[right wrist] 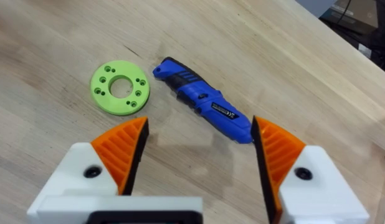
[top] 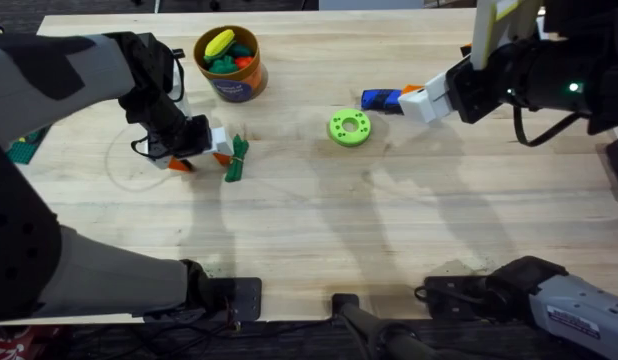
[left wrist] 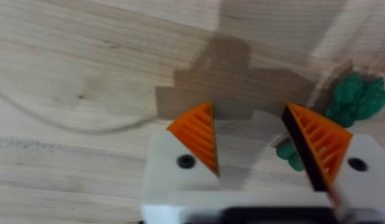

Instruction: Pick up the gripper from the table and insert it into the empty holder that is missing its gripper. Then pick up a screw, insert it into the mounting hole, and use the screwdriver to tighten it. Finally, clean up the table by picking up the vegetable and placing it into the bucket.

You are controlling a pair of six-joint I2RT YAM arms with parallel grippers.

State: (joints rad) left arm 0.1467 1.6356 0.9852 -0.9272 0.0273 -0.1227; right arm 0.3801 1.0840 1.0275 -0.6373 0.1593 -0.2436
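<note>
The dark-green vegetable lies on the table left of centre. My left gripper hangs low over the wood, open, and the vegetable sits just outside one orange pad, not between the fingers. The blue screwdriver lies at the back right. My right gripper hovers beside its end, open, with the screwdriver ahead of the fingers. The orange bucket stands at the back left with toy foods inside. The loose gripper, holder and screw are out of view.
A lime-green ring with holes lies between the two grippers, close to the screwdriver; it is the lime-green ring in the right wrist view. Something green sits at the table's left edge. Bare wood spans the middle and front.
</note>
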